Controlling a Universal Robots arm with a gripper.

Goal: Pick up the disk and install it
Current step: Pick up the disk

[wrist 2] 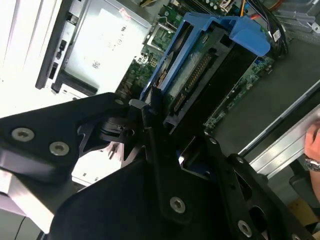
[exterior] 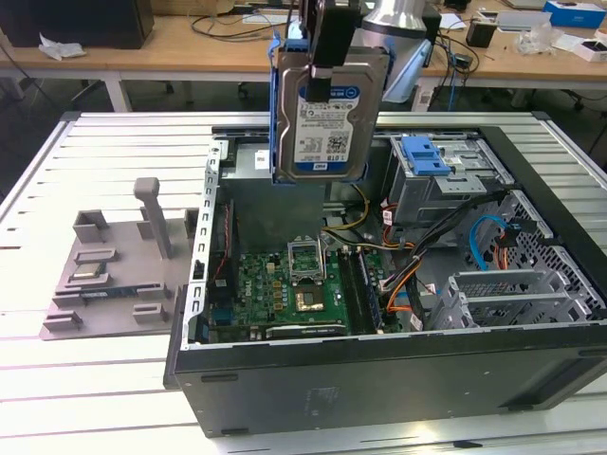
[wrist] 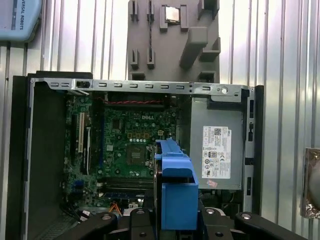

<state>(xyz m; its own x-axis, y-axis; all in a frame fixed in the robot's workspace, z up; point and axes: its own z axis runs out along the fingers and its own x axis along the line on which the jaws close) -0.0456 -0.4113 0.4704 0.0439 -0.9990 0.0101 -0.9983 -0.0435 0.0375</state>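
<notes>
The disk (exterior: pixel 330 114), a silver hard drive with a blue-and-white label in a blue carrier, hangs upright above the open computer case (exterior: pixel 379 379). My gripper (exterior: pixel 325 52) is shut on its upper edge, one black finger (exterior: pixel 318 71) lying over the labelled face. The disk is well above the motherboard (exterior: pixel 285 284) and clear of the case walls. In the second wrist view the disk (wrist 2: pixel 200 75) shows its connector side, held between my black fingers (wrist 2: pixel 152 107). The first wrist view looks down along the carrier's blue edge (wrist: pixel 175 185) onto the case interior.
Inside the case are a grey power supply (wrist: pixel 215 145), metal drive cages (exterior: pixel 512 294), a blue ridged latch (exterior: pixel 424 154) and loose cables (exterior: pixel 417 265). A grey fixture plate (exterior: pixel 114 275) lies on the slatted table at the exterior view's left. A person's wrist (wrist 2: pixel 312 155) shows beside the case.
</notes>
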